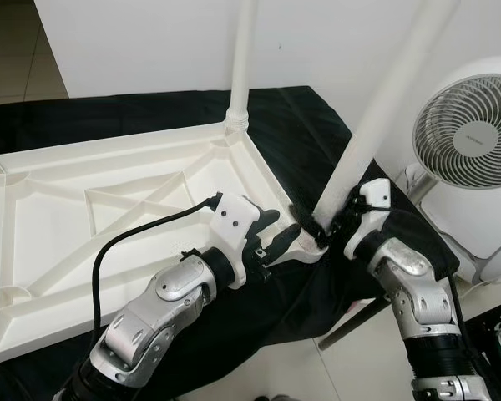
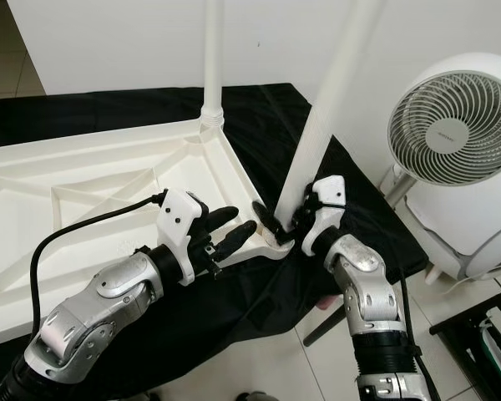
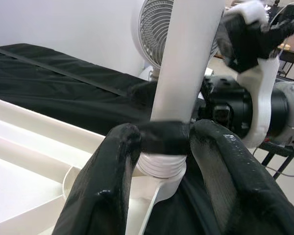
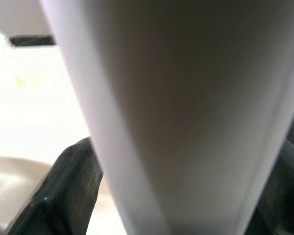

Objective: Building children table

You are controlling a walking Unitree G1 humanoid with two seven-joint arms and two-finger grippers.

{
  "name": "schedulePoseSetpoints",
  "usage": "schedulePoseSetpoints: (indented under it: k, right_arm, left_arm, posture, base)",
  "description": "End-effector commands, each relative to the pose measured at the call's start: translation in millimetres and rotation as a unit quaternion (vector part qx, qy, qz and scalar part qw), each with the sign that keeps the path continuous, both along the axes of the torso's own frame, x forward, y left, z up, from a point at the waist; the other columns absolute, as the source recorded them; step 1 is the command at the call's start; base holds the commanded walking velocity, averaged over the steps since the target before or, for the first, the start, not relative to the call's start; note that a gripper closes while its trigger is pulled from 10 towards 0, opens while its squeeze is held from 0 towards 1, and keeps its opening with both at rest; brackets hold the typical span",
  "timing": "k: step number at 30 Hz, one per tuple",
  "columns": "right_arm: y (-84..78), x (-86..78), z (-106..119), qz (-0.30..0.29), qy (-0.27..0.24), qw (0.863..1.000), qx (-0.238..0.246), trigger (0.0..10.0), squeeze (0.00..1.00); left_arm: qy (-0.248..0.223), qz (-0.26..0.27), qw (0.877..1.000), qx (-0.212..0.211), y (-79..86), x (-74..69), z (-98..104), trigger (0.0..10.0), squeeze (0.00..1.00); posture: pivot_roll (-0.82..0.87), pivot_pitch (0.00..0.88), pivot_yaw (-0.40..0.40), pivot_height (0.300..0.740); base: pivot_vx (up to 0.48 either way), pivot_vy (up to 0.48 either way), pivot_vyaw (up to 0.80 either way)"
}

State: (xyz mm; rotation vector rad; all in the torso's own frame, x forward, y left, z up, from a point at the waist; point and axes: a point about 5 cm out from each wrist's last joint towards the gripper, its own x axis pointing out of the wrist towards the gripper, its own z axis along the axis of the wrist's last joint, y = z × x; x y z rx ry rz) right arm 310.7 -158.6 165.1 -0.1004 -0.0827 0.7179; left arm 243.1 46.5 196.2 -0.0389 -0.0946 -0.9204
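The right gripper [image 2: 294,219] clamps the light, stiff, slippery leg [image 2: 317,125] low at the upturned table's [image 2: 83,209] corner socket, while the left gripper [image 2: 232,229], apparently open, hovers beside it.

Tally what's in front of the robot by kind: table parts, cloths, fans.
Upside-down white tabletop: 1
White table legs: 3, two standing in the far corner sockets, one held in the right claw at the near corner
Black cloth: 1
White fan: 1
Total: 6
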Motion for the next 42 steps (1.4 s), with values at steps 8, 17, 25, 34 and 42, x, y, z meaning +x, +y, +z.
schedulePoseSetpoints:
  k: [8,17,25,34,42]
  right_arm:
    - [9.0,2.8,-2.3,0.051,0.011,0.999,-0.010,0.0,0.00]
    - [5.7,-1.2,-9.1,0.062,0.026,0.998,0.005,0.0,0.00]
    - [0.1,-5.7,-14.2,0.017,0.037,0.999,0.027,10.0,0.00]
    - [4.7,-14.5,-20.1,-0.089,0.038,0.991,0.089,10.0,0.00]
    - [14.1,-23.0,-22.1,-0.249,0.031,0.959,0.134,10.0,0.00]
  left_arm:
    - [-0.010,-0.040,0.999,0.003,-1.2,-5.9,5.1,10.0,0.00]
    - [-0.007,-0.042,0.999,0.002,-2.5,-4.3,3.9,10.0,0.00]
    - [-0.005,-0.035,0.999,0.022,3.3,-3.5,-3.7,10.0,0.00]
    - [0.015,-0.001,1.000,0.025,4.6,-1.0,-22.8,10.0,0.00]
    - [0.019,0.026,0.999,0.024,8.2,0.7,-32.2,10.0,0.00]
  posture:
    - [0.08,0.126,-0.063,0.740]
    - [0.07,0.120,-0.067,0.740]
    - [0.07,0.126,-0.070,0.740]
    - [0.06,0.132,-0.068,0.740]
    - [0.06,0.143,-0.075,0.740]
  base:
    - [0.000,0.000,0.00]
    - [0.000,0.000,0.00]
    - [0.000,0.000,0.00]
    - [0.000,0.000,0.00]
    - [0.000,0.000,0.00]
